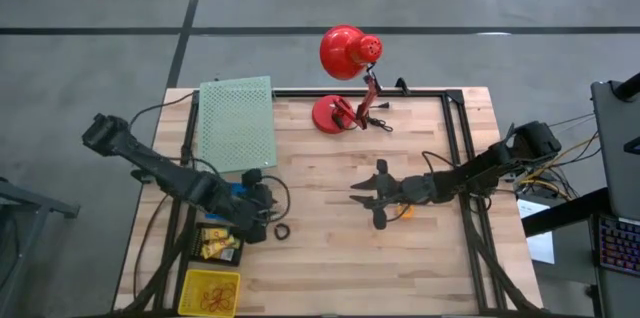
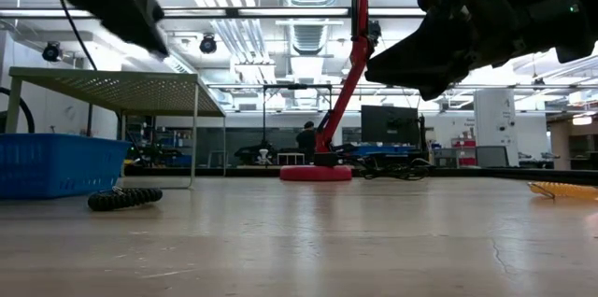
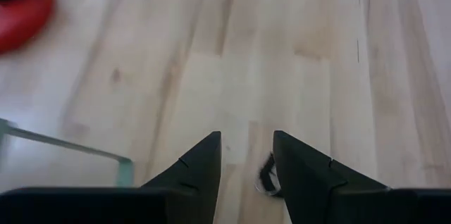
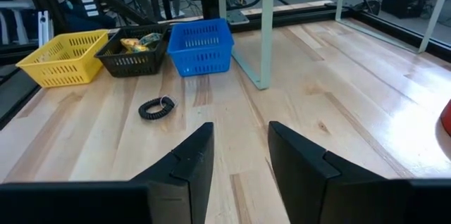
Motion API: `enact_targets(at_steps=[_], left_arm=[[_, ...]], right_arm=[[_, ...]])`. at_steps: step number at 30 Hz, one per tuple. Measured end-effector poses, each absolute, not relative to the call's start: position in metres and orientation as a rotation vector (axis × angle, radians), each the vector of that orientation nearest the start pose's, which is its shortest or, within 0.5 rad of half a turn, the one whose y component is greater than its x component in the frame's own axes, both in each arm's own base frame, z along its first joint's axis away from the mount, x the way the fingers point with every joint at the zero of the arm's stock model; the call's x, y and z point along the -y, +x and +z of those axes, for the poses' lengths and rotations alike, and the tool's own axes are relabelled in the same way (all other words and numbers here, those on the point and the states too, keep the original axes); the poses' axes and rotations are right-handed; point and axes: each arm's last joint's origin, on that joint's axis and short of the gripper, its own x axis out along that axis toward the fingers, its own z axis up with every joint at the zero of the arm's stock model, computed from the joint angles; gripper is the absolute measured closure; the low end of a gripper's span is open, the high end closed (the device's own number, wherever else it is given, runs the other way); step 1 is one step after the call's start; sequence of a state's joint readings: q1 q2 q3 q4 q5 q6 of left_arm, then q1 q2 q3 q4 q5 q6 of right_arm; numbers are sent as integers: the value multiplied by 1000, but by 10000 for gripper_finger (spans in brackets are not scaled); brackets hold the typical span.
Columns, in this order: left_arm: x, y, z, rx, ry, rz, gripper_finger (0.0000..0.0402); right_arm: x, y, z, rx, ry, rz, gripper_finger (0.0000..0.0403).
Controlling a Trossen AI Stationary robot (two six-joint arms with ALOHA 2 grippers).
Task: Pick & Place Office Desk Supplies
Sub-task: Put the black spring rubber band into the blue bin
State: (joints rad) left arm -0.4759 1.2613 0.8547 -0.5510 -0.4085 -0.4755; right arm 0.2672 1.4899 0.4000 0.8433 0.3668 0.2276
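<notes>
Both grippers stand partly open with nothing between their fingers. Nearest the front edge, the left gripper (image 1: 262, 220) hovers over the table's left side, its two dark fingers (image 3: 197, 171) parted by a narrow gap; one black coiled ring (image 1: 283, 230) lies just beside it on the bare wood, peeping out past a fingertip in the left wrist view. Three baskets sit in a row along the left edge: one yellow basket (image 1: 210, 291) at the front corner holding small thin bands too small to count, one black basket (image 1: 218, 244) with yellow pieces in it, and one blue basket (image 4: 201, 46) beyond that.

Mid-table, the right gripper (image 1: 372, 201) hangs above the wood, its fingers spread and holding nothing; an orange item (image 1: 403, 211) shows just under the arm. Between the two grippers the table (image 1: 320, 268) lies open, and so does the front half toward the near edge.

Farther back, one pale green mesh shelf (image 1: 237, 121) stands over the left rear corner, and one red desk lamp (image 1: 345, 83) stands at the far edge, its head overhanging it.
</notes>
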Motion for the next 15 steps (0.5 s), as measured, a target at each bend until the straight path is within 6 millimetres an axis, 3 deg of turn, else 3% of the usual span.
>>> enact_targets(at_steps=[15], left_arm=[[116,248,194,-1044,22,123,268]], right_arm=[[-58,251,154,-222,149,-124,275]])
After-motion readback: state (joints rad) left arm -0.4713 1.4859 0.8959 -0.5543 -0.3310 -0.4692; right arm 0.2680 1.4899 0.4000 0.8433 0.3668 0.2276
